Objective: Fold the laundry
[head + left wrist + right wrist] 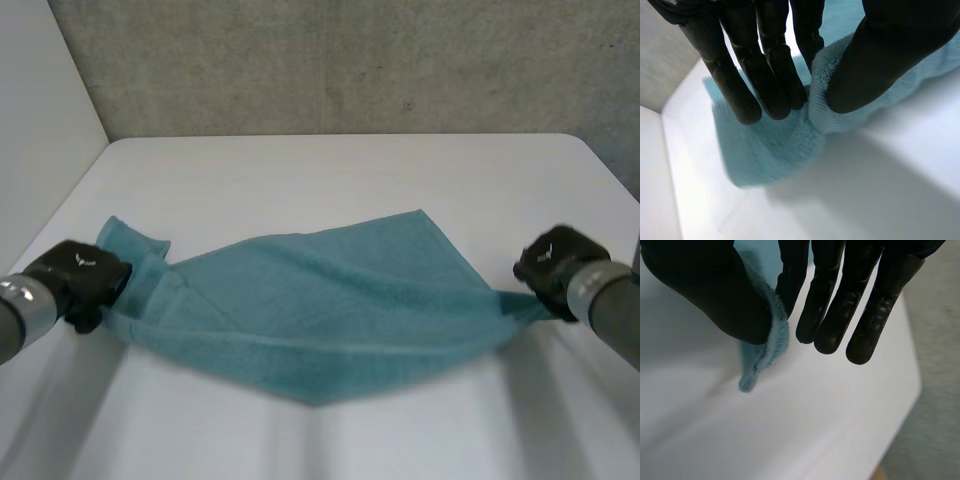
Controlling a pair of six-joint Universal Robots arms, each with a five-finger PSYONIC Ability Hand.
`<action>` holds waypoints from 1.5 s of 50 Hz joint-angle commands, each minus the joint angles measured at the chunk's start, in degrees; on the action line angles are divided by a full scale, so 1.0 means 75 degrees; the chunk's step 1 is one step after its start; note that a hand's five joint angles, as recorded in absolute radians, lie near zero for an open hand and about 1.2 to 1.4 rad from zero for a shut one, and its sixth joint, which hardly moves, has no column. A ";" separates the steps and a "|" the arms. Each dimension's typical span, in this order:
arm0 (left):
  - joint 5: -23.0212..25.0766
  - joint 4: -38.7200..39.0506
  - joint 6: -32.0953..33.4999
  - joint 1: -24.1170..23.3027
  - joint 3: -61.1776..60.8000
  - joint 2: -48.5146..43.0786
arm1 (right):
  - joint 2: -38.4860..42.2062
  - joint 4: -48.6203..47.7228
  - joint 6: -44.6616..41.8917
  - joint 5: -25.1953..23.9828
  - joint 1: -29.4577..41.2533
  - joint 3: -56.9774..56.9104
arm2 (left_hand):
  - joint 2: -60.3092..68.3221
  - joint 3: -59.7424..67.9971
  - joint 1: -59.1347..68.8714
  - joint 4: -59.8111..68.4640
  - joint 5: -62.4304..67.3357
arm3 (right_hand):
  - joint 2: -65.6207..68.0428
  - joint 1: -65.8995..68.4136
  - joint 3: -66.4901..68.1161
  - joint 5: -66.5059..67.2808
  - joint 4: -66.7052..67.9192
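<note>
Teal terry-cloth towel (340, 300) spread across the middle of the white bench (350, 165), drawn out from left to right between the two black hands. Its far corner points toward the far right, and a folded tip points toward the near edge.

Left hand (85, 275): at the towel's left end, just near of a loose corner. In the left wrist view the nearly straight fingers (765, 70) press a bunched edge of the towel (770, 150) against the thumb, a narrow pinch, and the cloth hangs clear of the bench there.

Right hand (550, 265): at the towel's right corner, which tapers to a point. In the right wrist view the thumb (710, 290) clamps the fringed edge of the towel (757, 357) against one finger, while the remaining fingers extend straight and touch nothing.
</note>
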 commanded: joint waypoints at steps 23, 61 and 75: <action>-0.1332 0.6912 -0.2162 -0.1008 0.4359 -0.0666 | -0.0303 -0.5582 0.1670 0.1013 0.0648 -0.3883 | 0.1503 0.1564 0.2182 0.1536 0.1756 | 0.1644 0.3180 0.1594 0.1741 0.1543; -0.0418 0.2780 -0.2760 -0.0271 -0.0821 0.1181 | -0.2107 -0.2290 0.2549 -0.0851 -0.0489 0.0981 | 0.1503 0.1564 0.2182 0.1536 0.1756 | 0.1644 0.3180 0.1594 0.1741 0.1543; -0.0324 0.0584 -0.1918 0.0012 -0.0235 0.2955 | -0.3315 0.2035 0.1611 -0.1753 -0.1743 -0.0297 | 0.1503 0.1564 0.2182 0.1536 0.1756 | 0.1644 0.3180 0.1594 0.1741 0.1543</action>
